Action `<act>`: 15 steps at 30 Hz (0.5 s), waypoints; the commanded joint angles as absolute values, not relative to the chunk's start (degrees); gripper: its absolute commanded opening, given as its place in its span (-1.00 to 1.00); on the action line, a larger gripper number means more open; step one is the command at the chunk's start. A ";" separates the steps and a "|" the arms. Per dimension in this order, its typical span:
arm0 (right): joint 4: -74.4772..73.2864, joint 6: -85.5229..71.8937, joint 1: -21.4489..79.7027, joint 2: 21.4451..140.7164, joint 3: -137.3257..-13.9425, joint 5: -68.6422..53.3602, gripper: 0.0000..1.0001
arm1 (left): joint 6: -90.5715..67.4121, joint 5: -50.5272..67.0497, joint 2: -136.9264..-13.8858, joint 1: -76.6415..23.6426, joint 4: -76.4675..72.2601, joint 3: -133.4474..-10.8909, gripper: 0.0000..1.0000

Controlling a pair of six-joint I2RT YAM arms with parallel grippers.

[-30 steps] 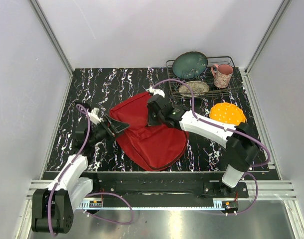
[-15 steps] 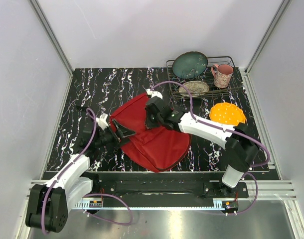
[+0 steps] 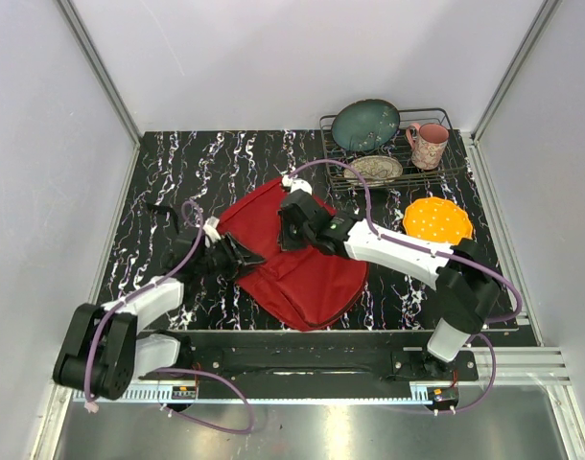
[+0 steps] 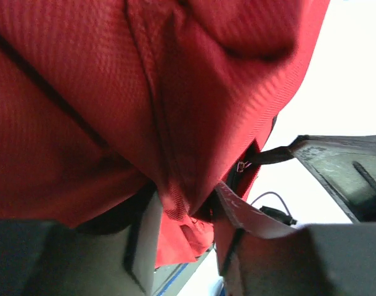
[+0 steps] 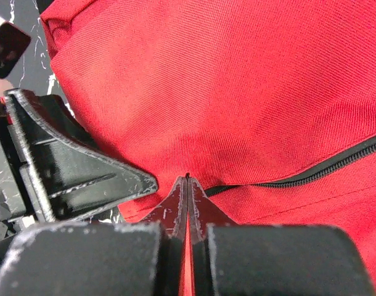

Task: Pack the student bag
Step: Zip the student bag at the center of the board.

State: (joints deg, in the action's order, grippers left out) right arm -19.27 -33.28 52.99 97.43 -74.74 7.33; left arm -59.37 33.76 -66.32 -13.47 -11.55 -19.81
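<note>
Evidently early going: the student bag (image 3: pixel 302 273) lies flat mid-tabletop (image 3: pixel 177 172), its zip (image 5: pixel 311 172) looking closed and nothing visibly packed. The left fingers (image 4: pixel 145 240) are partly closed, pinching a fold at the bag's left edge. The right fingers (image 5: pixel 172 206) are pressed fully together at the zip's end, though whether they grip the pull I cannot tell. Opening and filling remain.

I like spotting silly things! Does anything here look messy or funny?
The student bag looks messy: it lies slumped and wrinkled, with a fold of its red fabric bunched up inside the left gripper. Nothing looks spilled or broken.
</note>
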 commanded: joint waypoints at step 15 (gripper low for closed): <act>-21.27 -34.54 50.89 93.78 -73.75 16.79 -1.00 | -39.29 39.90 -63.99 2.98 1.30 -31.46 -1.00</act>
State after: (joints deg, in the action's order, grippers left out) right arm -19.66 -33.74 52.77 97.03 -73.91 11.53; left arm -47.46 38.39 -67.44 -4.01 -2.87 -27.99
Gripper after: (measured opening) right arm 0.007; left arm 0.044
